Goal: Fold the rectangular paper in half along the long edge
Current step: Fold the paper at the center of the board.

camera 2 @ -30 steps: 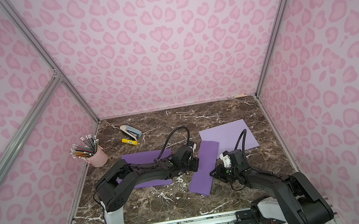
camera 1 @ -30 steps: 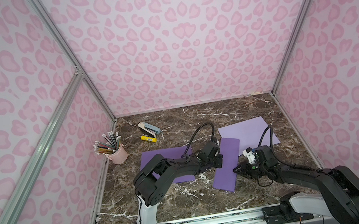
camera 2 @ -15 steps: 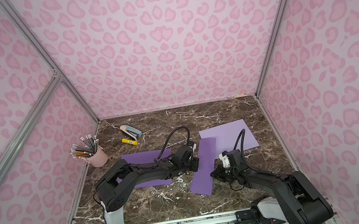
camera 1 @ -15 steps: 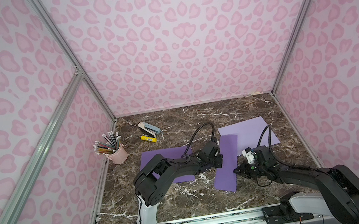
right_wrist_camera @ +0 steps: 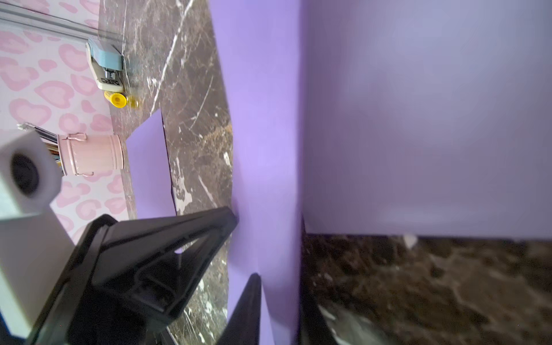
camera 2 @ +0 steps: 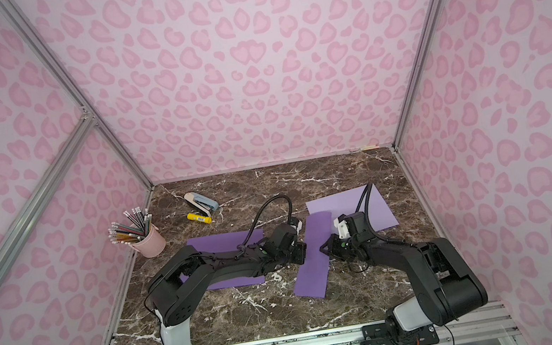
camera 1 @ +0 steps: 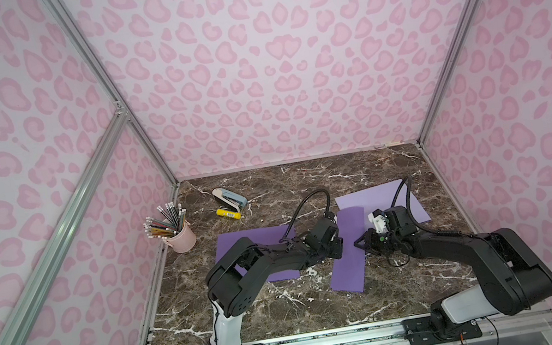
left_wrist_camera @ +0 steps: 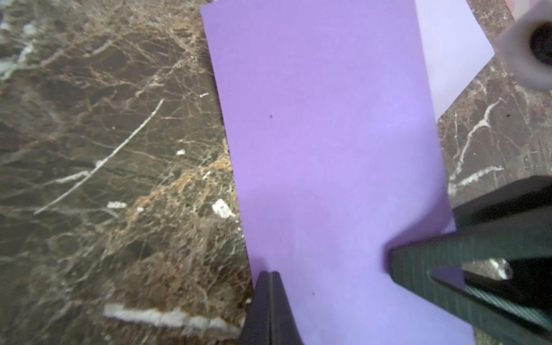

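Near the centre of your worktop point(camera 1: 288, 312) the paper point(camera 1: 349, 262) lies as a narrow strip running from 1 o'clock to 7 o'clock. Your left tool point(camera 1: 338, 245), jaws together, touches the strip's 9 o'clock edge. Your right tool point(camera 1: 358, 242) has its tips on the 3 o'clock edge, and those jaws are a little apart, not gripping.

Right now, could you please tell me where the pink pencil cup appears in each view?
In both top views: the pink pencil cup stands on the left edge of the table.
Left wrist: not in it.
Right wrist: the cup near the flat purple sheet.
Shared landmark: the narrow purple paper, in all four views.
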Controlling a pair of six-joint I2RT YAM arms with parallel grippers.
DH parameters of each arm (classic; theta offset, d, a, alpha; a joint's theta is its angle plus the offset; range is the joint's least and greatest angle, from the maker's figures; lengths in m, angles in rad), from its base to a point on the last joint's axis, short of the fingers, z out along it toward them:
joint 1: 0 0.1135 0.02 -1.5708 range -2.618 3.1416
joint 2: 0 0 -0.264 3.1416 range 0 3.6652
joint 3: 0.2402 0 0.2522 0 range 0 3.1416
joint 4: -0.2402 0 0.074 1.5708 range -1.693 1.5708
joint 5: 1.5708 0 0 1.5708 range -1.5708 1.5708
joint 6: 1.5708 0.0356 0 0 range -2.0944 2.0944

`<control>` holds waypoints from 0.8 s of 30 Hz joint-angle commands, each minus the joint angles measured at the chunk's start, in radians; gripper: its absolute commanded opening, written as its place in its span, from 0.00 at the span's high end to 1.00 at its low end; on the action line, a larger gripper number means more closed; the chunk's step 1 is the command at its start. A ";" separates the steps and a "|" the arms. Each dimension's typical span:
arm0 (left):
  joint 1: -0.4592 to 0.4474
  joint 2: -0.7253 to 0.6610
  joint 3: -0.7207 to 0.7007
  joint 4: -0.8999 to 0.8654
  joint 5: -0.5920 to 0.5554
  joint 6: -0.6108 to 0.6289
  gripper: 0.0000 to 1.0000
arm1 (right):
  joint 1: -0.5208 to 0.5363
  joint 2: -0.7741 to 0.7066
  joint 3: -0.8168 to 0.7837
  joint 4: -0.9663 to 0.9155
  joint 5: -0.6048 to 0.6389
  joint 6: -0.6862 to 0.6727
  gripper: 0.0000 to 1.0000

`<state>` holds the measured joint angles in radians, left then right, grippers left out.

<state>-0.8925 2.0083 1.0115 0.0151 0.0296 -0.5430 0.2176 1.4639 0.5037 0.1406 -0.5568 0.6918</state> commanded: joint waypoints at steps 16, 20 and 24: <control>-0.001 0.018 -0.027 -0.191 0.008 0.006 0.96 | -0.045 0.134 0.199 -0.058 0.017 -0.097 0.91; -0.001 0.016 -0.028 -0.192 0.008 0.006 0.96 | -0.047 0.184 0.241 -0.065 0.010 -0.107 1.00; -0.001 0.013 -0.031 -0.192 0.007 0.005 0.96 | -0.052 0.200 0.272 -0.077 0.015 -0.117 0.93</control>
<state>-0.8928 2.0045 0.9958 0.0425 0.0292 -0.5426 0.1696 1.6566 0.7479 0.0540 -0.5495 0.5991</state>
